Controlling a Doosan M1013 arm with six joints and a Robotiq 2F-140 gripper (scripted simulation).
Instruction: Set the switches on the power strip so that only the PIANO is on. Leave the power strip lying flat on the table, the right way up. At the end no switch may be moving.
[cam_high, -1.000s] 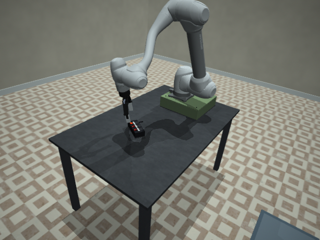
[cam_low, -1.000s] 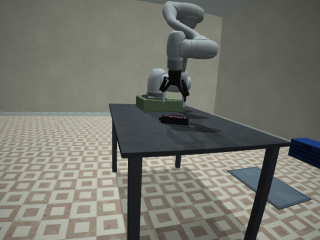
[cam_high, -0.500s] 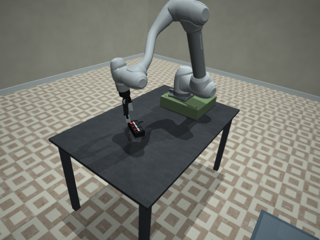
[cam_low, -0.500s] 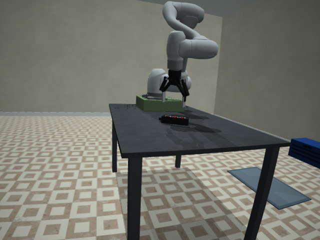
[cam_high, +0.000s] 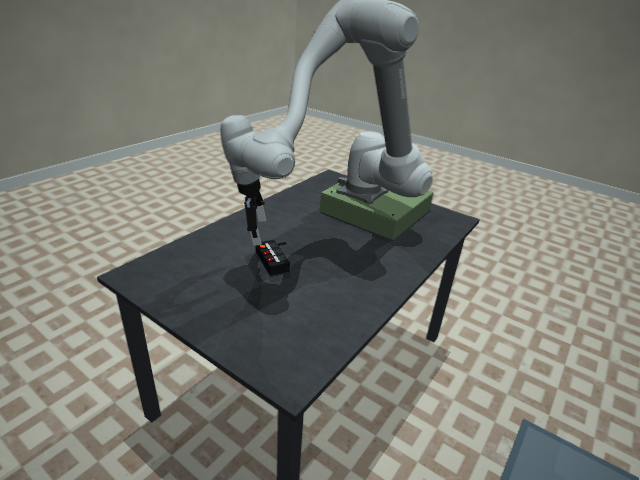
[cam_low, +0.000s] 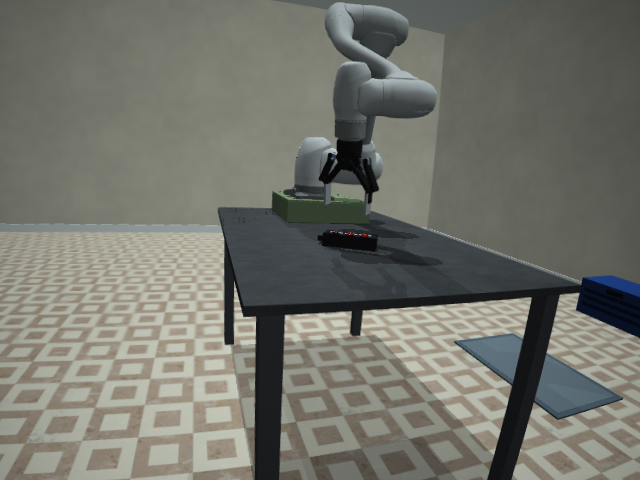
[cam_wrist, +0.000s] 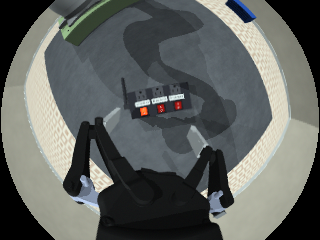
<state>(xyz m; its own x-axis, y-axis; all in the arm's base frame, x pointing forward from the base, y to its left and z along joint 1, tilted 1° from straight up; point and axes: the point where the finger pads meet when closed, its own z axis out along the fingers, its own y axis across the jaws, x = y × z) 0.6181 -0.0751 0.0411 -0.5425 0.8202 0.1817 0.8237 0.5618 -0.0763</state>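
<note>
You have the gripper (cam_low: 347, 201) spread fully wide and holding nothing, hanging above the power strip (cam_low: 348, 239) without touching it. The strip lies flat near the middle of the table (cam_low: 289, 279), centre of the exterior frame. In the wrist view, 3 switches (cam_wrist: 160, 110) sit along its lower edge, the left one glowing orange, the other two darker red; the labels are too small to read.

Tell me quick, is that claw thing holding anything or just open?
Gripper: wide open, holding nothing, hanging above the power strip without touching it.
</note>
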